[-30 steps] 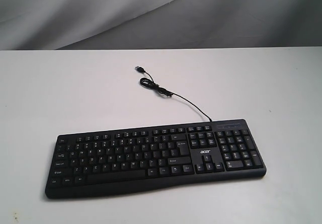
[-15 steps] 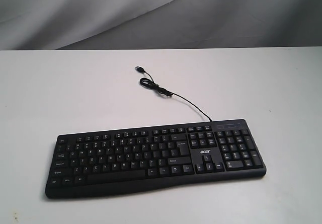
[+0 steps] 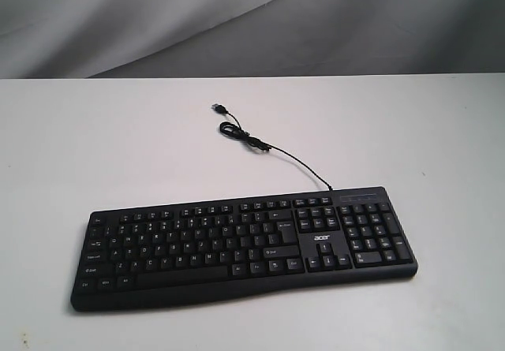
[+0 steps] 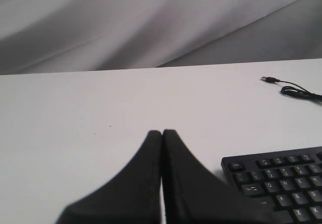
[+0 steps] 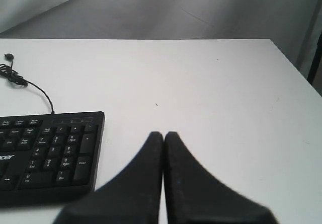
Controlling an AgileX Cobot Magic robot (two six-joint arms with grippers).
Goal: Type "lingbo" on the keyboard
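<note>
On the white bench (image 3: 118, 146), near its front edge, lies a wide black plastic keyboard (image 3: 245, 244) with white legends, its number pad at the right. Its thin black cable (image 3: 276, 152) trails away to a loose plug lying on the bench. Neither arm shows in the exterior view. Each wrist view shows jaws pressed fully together, holding nothing. Your left jaws hang near the keyboard's escape-key end, your right jaws near the number-pad end, both off the keys. No key is being pressed, so typing looks not yet begun. Next you need one closed tip brought down on the "l" key alone, clear of its neighbours.
</note>
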